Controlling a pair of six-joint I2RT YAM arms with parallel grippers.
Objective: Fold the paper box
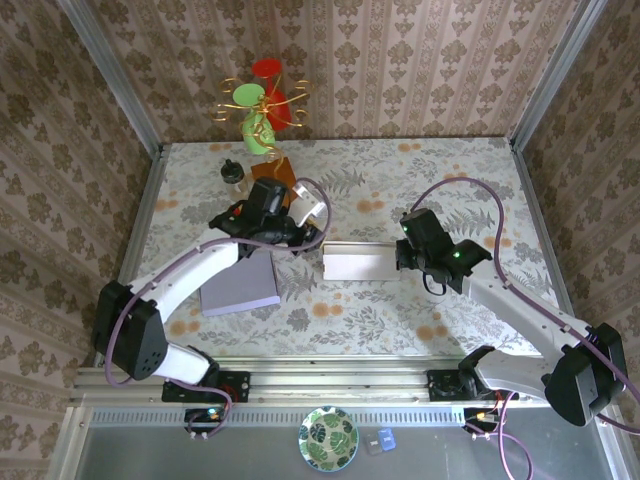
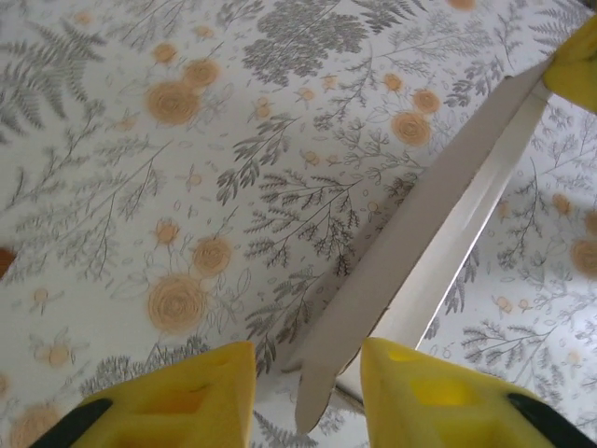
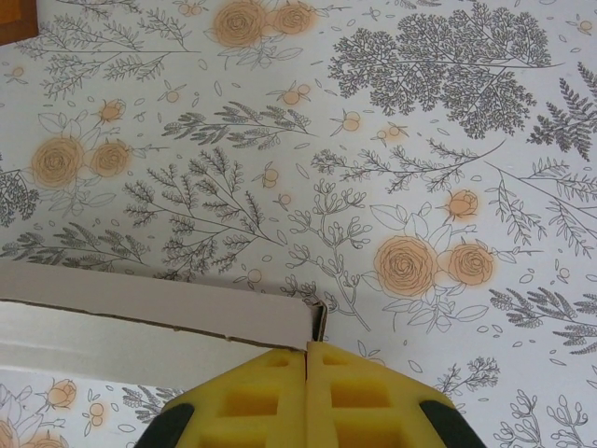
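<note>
The box [image 1: 357, 262] lies in the middle of the flowered worktop [image 1: 440, 180] in the top view, a long white paper shape running left to right, with a gripper at each end.

The left gripper [image 1: 312, 236] sits at the box's left end. In the left wrist view the box [image 2: 420, 243] runs from the upper right corner down to the bottom centre. There, a pointed flap reaches into the gap of the left gripper [image 2: 308, 397]. Its yellow fingers [image 2: 187, 397] stand partly apart on either side of that flap. It is released, and I cannot tell whether either pad touches the paper.

The right gripper [image 1: 402, 256] is at the box's right end. In the right wrist view the box [image 3: 140, 317] fills the lower left. Its corner ends just above the right gripper [image 3: 306, 359], which is clenched with its pads pressed flat together. The corner meets their tips, but whether any paper is pinched in the seam cannot be told.
</note>
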